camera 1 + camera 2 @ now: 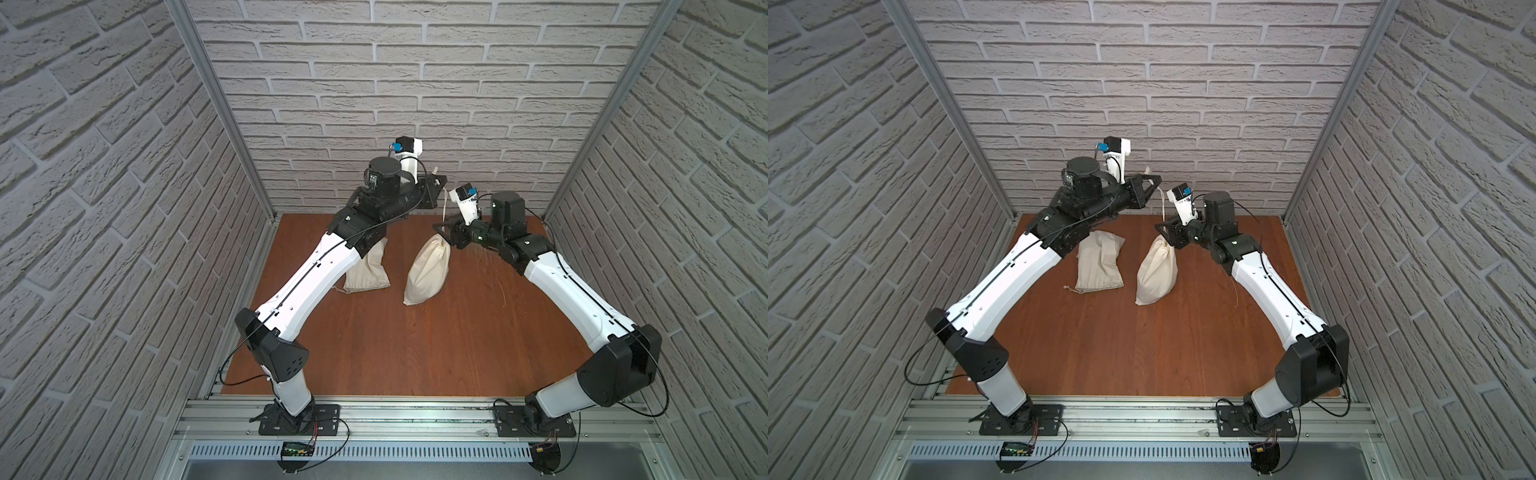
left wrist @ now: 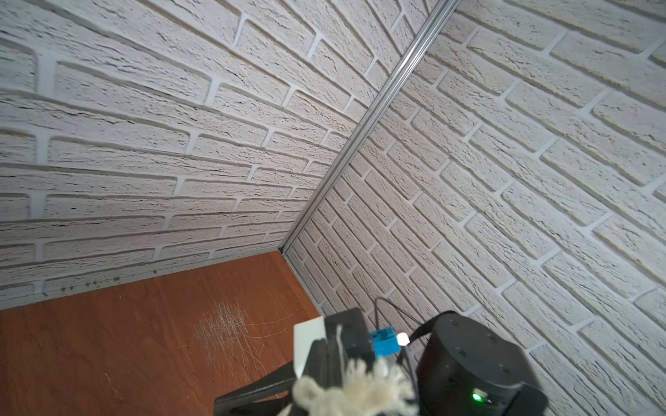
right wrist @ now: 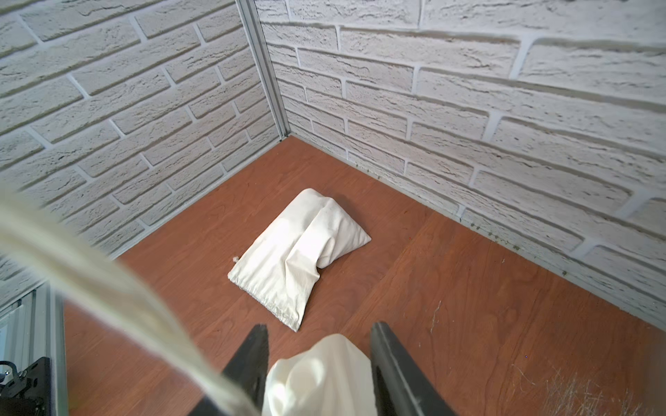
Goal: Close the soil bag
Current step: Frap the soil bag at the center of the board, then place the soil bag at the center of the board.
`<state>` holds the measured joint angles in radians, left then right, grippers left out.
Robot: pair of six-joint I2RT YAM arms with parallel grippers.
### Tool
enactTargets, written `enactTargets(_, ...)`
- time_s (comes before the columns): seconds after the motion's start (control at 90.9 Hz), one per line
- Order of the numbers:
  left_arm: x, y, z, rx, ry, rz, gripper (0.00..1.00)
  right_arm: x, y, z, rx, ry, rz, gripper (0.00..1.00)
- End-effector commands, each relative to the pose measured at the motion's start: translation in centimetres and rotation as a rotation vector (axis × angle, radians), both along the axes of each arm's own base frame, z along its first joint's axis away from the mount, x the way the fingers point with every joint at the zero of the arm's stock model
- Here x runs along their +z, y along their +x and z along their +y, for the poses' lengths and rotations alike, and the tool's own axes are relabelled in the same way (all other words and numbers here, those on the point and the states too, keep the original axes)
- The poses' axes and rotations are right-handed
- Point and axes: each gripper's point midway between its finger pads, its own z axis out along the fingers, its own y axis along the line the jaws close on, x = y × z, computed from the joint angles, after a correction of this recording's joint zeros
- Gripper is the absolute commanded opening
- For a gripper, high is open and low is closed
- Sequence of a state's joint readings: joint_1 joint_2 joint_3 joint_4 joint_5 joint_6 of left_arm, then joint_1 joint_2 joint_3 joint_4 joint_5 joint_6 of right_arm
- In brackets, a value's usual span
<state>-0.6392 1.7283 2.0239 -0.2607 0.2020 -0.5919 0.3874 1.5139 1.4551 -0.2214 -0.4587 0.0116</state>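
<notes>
We are noting the left gripper clamping the drawstring high to cinch the soil bag standing mid-worktop, while the right gripper is straddling its neck, jaws apart, apparently bracing it.

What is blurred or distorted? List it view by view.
Left wrist view: the frayed cord end at the lens is blurred, and the brick wall courses bend. Right wrist view: the cord is a soft streak, the flat bag crisp. Both top views: sharp.
</notes>
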Motion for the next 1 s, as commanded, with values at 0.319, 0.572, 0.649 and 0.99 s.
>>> enactTargets(0.319, 6.9, -3.0, 3.4, 0.023, -0.053, -0.151, 0.00, -4.4, 2.1, -4.1, -0.086, -0.158, 0.061, 0.11)
enactTargets(0.572, 14.3, -7.7, 8.4, 0.040, -0.156, -0.295, 0.00, -19.3, 4.8, -10.0, -0.247, -0.440, 0.297, 0.10)
enactTargets(0.649, 16.2, -9.2, 10.5, 0.065, -0.179, -0.340, 0.00, -21.8, 5.1, -11.3, -0.275, -0.518, 0.334, 0.11)
enactTargets(0.99, 20.1, -13.2, 21.0, 0.269, -0.311, -0.456, 0.00, -14.4, 7.6, -19.7, -0.593, -0.564, 0.259, 0.10)
